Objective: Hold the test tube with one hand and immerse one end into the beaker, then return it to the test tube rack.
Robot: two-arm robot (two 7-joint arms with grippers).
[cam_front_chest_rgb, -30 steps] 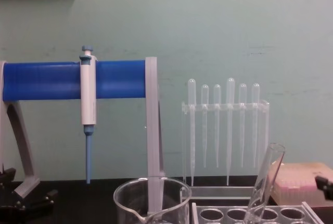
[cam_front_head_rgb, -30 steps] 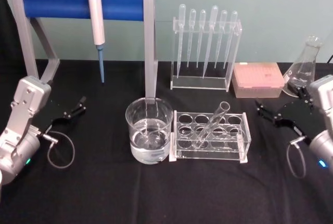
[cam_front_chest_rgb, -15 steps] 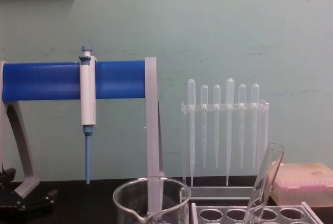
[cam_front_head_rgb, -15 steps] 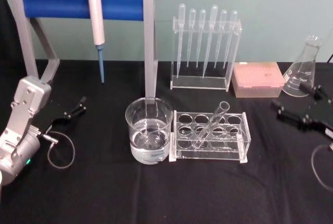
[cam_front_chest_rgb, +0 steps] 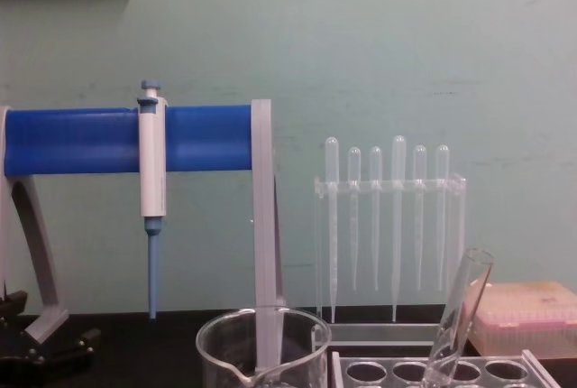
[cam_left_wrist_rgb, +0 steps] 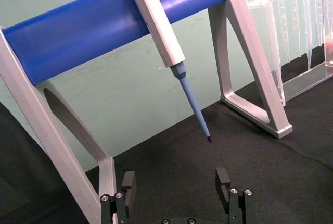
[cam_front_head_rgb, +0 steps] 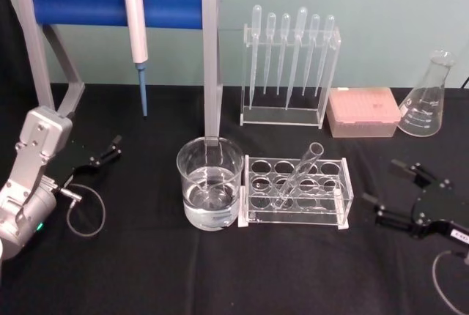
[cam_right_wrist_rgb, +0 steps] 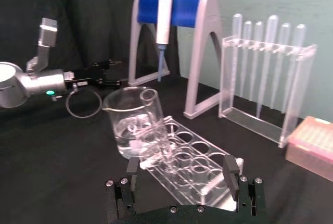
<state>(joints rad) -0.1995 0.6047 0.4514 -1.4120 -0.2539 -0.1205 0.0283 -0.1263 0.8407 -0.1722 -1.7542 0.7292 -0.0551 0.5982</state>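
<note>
Glass test tube (cam_front_head_rgb: 299, 173) leans tilted in the rack (cam_front_head_rgb: 330, 212), open rim up, so nothing of the task looks done: it has not been gripped, lifted or dipped. The beaker (cam_front_head_rgb: 192, 183), part full of clear liquid, stands just beside the rack's left end. The right gripper (cam_front_head_rgb: 381, 182) hangs low over the counter (cam_front_head_rgb: 220, 271) to the right of the rack, fingers spread and empty. The left gripper (cam_front_head_rgb: 116, 148) sits parked at the far left, also spread and empty. Left to do: grasp the tube, dip one end, put it back. Count: one tube, one beaker, one rack, six pipettes (cam_front_head_rgb: 293, 58), one pipettor (cam_front_head_rgb: 135, 29), one flask (cam_front_head_rgb: 429, 99), one pink box (cam_front_head_rgb: 363, 110), two grippers
</note>
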